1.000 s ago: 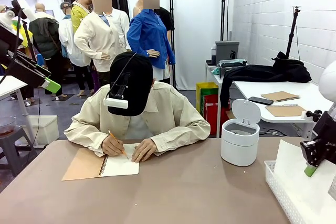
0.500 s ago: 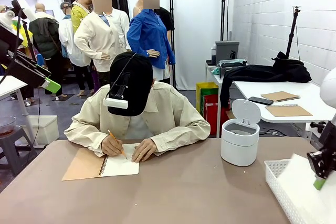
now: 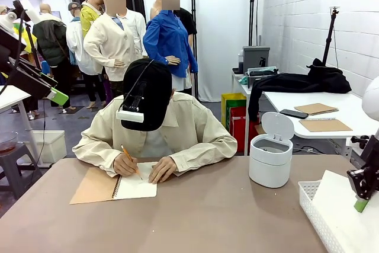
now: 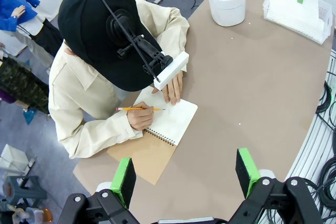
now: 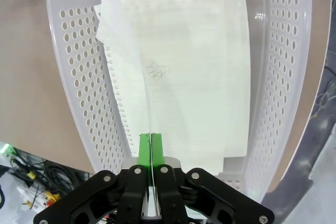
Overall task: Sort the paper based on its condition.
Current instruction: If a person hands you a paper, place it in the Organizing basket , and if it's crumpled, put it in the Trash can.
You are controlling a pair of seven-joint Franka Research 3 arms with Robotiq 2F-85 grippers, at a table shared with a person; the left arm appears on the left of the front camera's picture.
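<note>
My right gripper point(image 3: 360, 204) hangs over the white latticed basket point(image 3: 309, 198) at the table's right edge, shut on a thin white sheet of paper point(image 3: 336, 197) that droops down into it. In the right wrist view the green fingertips point(image 5: 144, 145) pinch the sheet's edge point(image 5: 122, 40), which curls upward above more flat sheets point(image 5: 205, 82) lying in the basket point(image 5: 73, 82); one bears a small pencil scribble. My left gripper point(image 4: 186, 174) is open and holds nothing, high above the table and the person.
A person at the far side writes with a pencil in a spiral notebook point(image 3: 135, 186) with a brown cover. A white lidded bin point(image 3: 270, 159) stands open at the right, beside the basket. Bare brown tabletop point(image 3: 207, 217) lies in the middle.
My right gripper has moved down and to the right with the sheet, lowering it into the basket. The person keeps writing.
</note>
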